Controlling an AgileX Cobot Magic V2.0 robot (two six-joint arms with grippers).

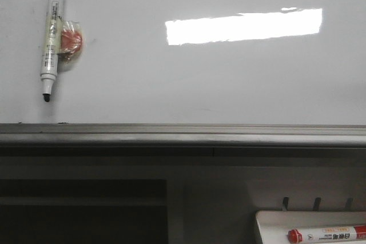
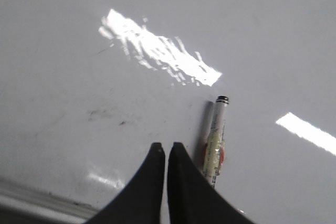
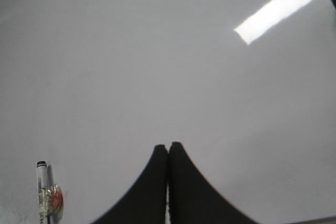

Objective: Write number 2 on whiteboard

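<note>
The whiteboard [image 1: 217, 84] fills the upper part of the front view, glossy white with a grey bottom rail [image 1: 183, 134]. No number 2 shows on it. A white marker with a black tip [image 1: 51, 38] hangs upright at its upper left, taped to a red magnet [image 1: 72, 39]. The marker also shows in the left wrist view [image 2: 216, 137] and the right wrist view [image 3: 44, 190]. My left gripper [image 2: 166, 146] is shut and empty, just beside the marker. My right gripper [image 3: 168, 145] is shut and empty, facing bare board. Neither gripper shows in the front view.
A small white tray [image 1: 311, 227] hangs below the rail at the lower right, holding a red-capped marker [image 1: 326, 235]. Faint dark smudges [image 2: 107, 115] mark the board near the left gripper. Ceiling light reflects on the board [image 1: 243, 26].
</note>
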